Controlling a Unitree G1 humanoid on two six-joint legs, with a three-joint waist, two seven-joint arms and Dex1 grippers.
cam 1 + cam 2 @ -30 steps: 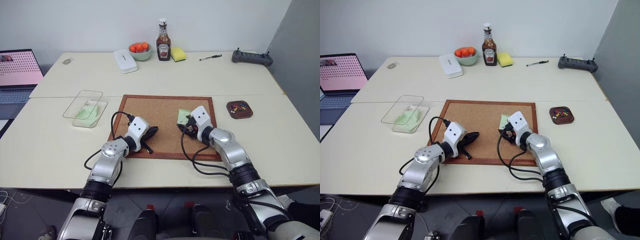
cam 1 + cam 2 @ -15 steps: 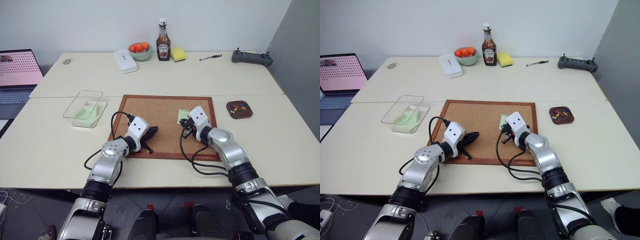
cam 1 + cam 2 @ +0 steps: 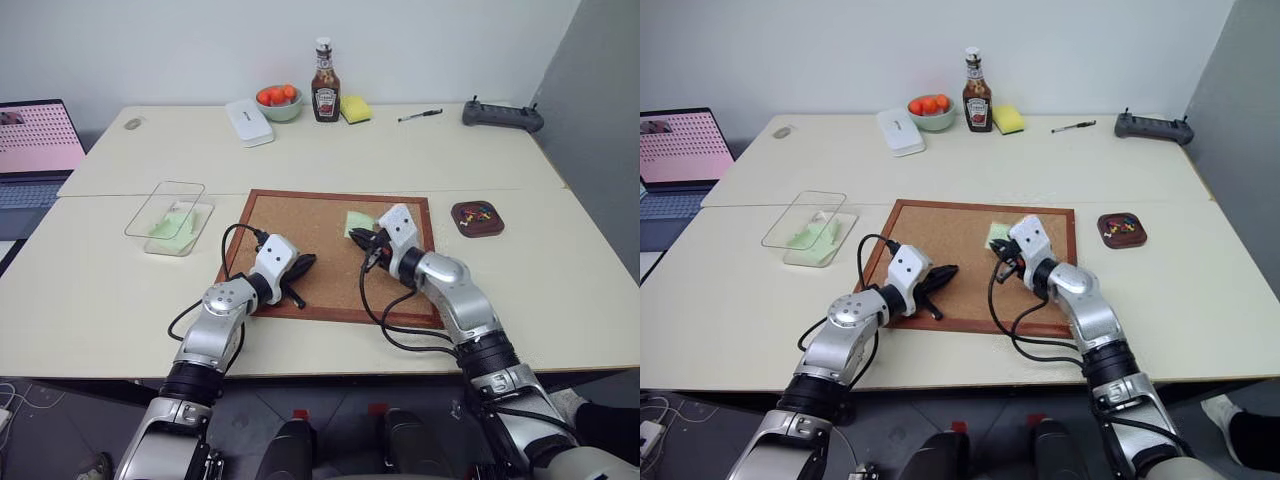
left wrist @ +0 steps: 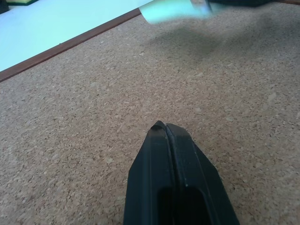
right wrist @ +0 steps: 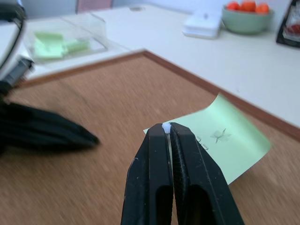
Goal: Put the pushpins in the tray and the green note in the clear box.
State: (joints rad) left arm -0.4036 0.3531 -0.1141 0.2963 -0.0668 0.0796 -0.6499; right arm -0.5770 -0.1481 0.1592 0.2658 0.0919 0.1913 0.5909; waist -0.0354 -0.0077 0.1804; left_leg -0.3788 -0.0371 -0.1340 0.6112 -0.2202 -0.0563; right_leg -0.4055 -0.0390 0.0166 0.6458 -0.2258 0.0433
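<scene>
I have the right tool (image 5: 167, 127) pinched shut on the pale green paper note (image 5: 220, 140), held above the wood-framed cork board (image 3: 300, 225); my left tool (image 4: 165, 126) rests closed and empty on that board.

Left gripper (image 4: 165, 125) rises from the bottom edge, both black fingers (image 4: 154, 168) pressed together with only a thin seam between them, nothing pinched at the tips. Under and ahead of it: speckled tan cork board (image 4: 84, 122). Board's reddish-brown wood frame (image 4: 70, 43) runs diagonally across the far corner, pale table top (image 4: 56, 21) beyond it. Green note (image 4: 171, 9) sits blurred at the far edge, over the cork, a soft shadow beneath it. Dark blurred shape (image 4: 243, 2) right beside the note, identity unclear.
</scene>
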